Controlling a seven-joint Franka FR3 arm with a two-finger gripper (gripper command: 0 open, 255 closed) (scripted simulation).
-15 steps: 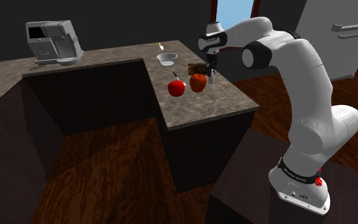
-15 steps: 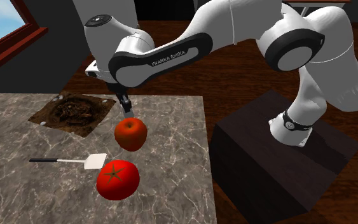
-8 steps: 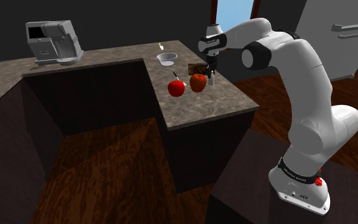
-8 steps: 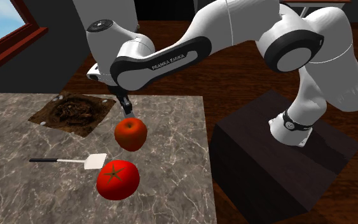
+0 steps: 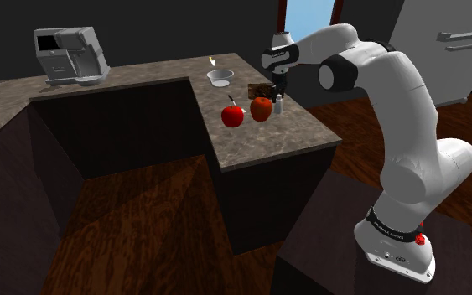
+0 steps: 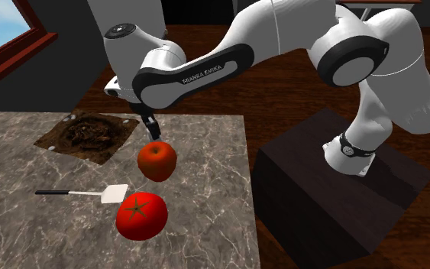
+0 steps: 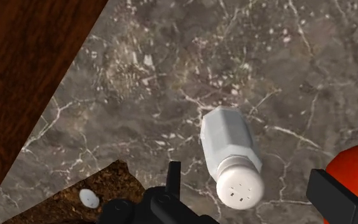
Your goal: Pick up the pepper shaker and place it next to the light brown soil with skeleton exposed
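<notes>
Wrist crept slightly down and toward the shoulder view's left over the last second, near-static in the last half. Gripper (image 7: 244, 177) hangs over the pepper shaker (image 7: 233, 153), jaws wide, one finger either side of the cap, no contact. Shaker looks upright on the marble counter (image 7: 171, 76), just beside the soil patch (image 7: 75, 197), with the apple (image 7: 355, 168) on its other side. My read: placement already satisfied or pre-grasp, can't tell which. The counter edge runs close by the soil patch and the apple crowds one finger. Straight up looks free. Tomato (image 5: 233, 116) sits nearer, out of the way.
</notes>
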